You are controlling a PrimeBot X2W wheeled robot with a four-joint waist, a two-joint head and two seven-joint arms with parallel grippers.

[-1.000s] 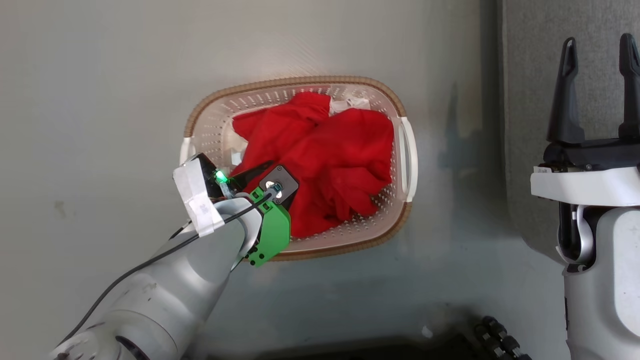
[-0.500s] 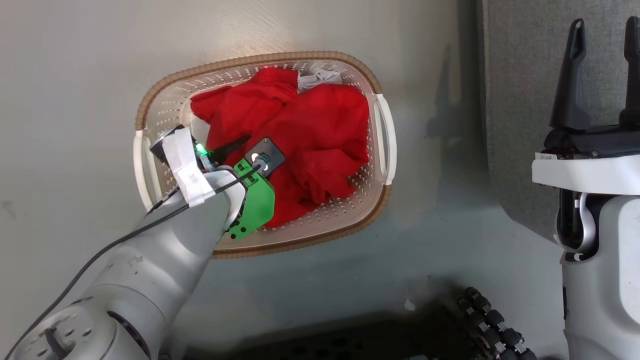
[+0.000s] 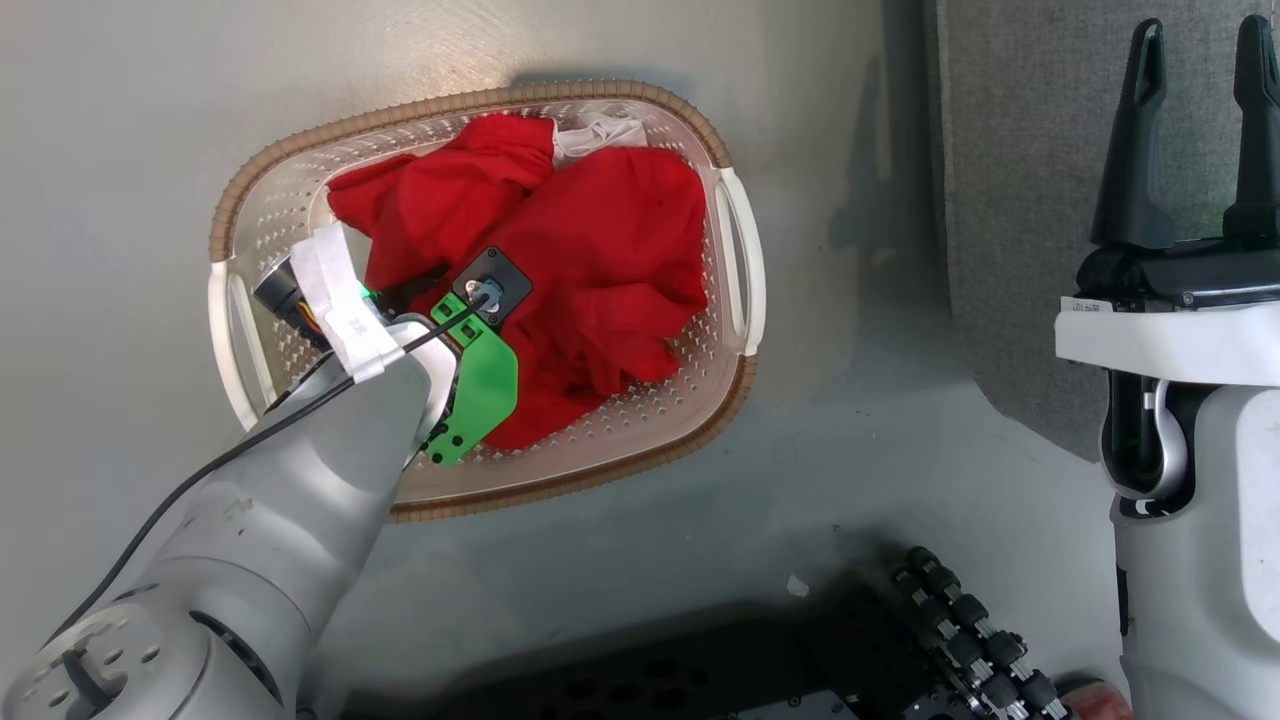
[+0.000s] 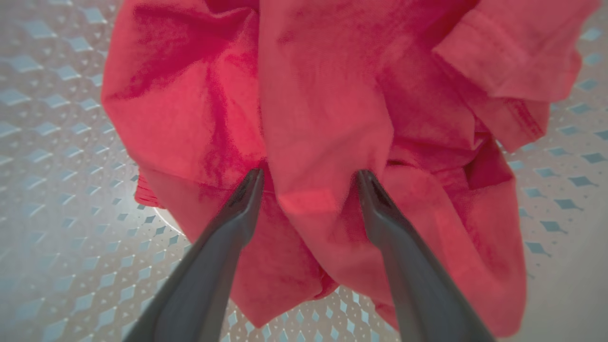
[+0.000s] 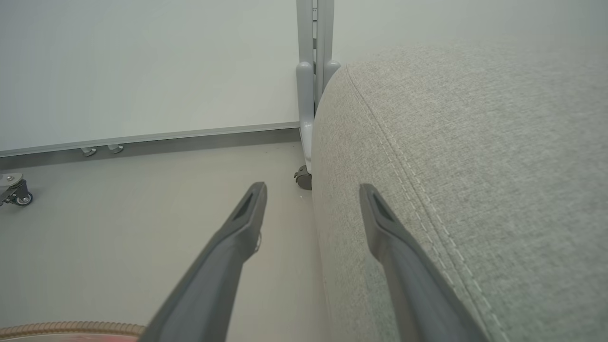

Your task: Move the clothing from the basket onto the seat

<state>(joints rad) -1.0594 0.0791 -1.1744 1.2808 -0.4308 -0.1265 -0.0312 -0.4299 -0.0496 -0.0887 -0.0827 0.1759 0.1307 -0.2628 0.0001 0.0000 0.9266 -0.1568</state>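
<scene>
Red clothing (image 3: 590, 250) lies crumpled inside the cream basket (image 3: 470, 100), which stands on the pale floor (image 3: 880, 470) near the grey seat (image 5: 475, 166). The left hand (image 4: 308, 175) reaches down into the basket. Its two dark fingers are spread apart and just above the cloth — a fold lies between them, not pinched. The right hand (image 3: 1197, 40) hangs wide open and empty at the seat's edge — well apart from the basket.

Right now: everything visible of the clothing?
The clothing is bright red, soft, crumpled cloth heaped in the basket, with hemmed edges and a white bit at the heap's far side. It lies on the perforated floor. The left pincer is open, one fold between its fingers, not yet clamped.
</scene>
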